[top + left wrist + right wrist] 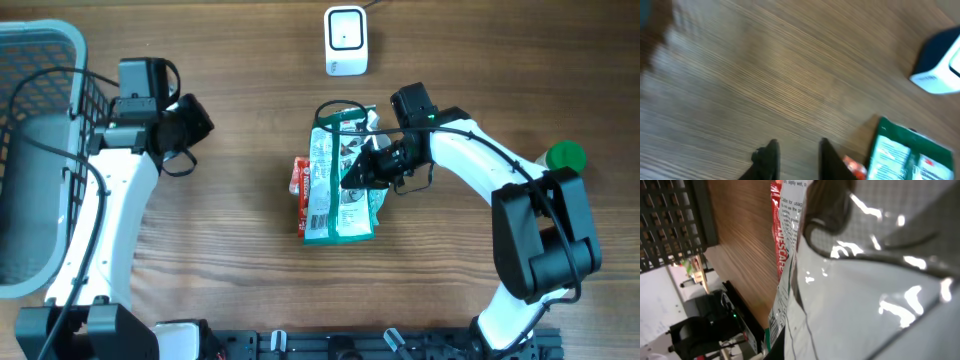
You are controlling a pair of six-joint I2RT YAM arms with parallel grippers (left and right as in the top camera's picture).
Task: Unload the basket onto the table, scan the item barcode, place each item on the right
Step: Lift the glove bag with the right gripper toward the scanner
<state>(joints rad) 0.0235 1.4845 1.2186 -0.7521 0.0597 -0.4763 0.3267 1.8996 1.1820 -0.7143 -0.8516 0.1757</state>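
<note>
A green and white packet (335, 205) lies in the middle of the table, partly over a red packet (299, 180). My right gripper (358, 172) is shut on the green packet's right side. In the right wrist view the packet's glossy white face (865, 290) fills the frame, with a barcode (773, 329) on its lower edge and the red packet (782, 235) behind. The white scanner (346, 40) stands at the back. My left gripper (200, 122) hovers to the left, open and empty (799, 150), with the green packet (905, 155) and the scanner (940, 65) to its right.
A grey basket (40, 35) takes up the left edge of the table. A green-capped bottle (565, 156) lies at the right, beside my right arm. Bare wood lies between my left gripper and the packets.
</note>
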